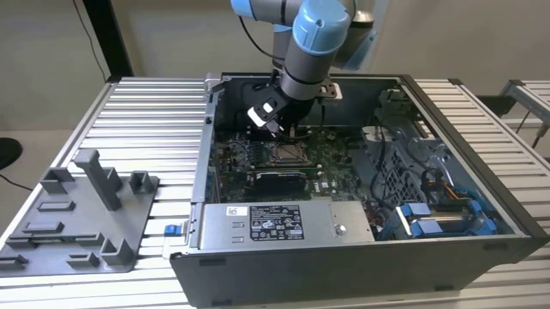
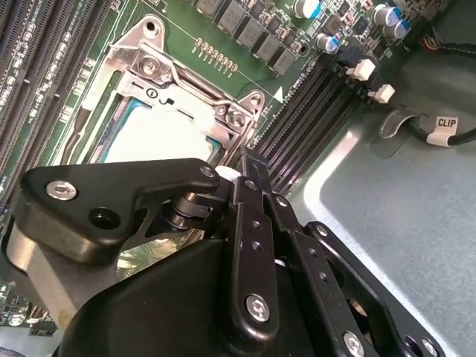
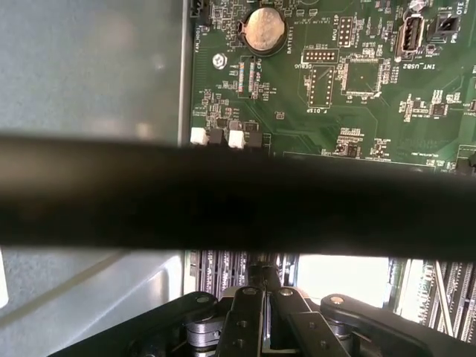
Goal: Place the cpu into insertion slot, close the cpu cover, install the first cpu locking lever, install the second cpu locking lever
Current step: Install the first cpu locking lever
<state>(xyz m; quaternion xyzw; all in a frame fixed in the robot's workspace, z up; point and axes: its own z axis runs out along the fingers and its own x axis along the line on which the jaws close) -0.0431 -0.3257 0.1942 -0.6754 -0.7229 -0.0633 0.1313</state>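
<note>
The cpu (image 2: 152, 137) lies in the insertion slot (image 1: 288, 153), its silvery top shining through the window of the cpu cover (image 2: 190, 82). The cover lies flat over the chip, with two screw heads at its near end. A thin metal lever (image 2: 78, 123) runs along one side of the socket. My black gripper (image 2: 244, 160) is low over the socket's edge, on the side of the black memory slots (image 2: 312, 97). Its fingers (image 3: 249, 305) stand together, shut, and I see nothing between them. In the exterior view the gripper (image 1: 279, 129) hangs just behind the socket inside the case.
The open computer case (image 1: 481, 193) surrounds the green board. A grey labelled power-supply box (image 1: 284, 222) sits at the front, with cables and blue drive bays (image 1: 438, 215) on the exterior view's right. A grey fixture tray (image 1: 77, 219) lies on the slatted table outside the case.
</note>
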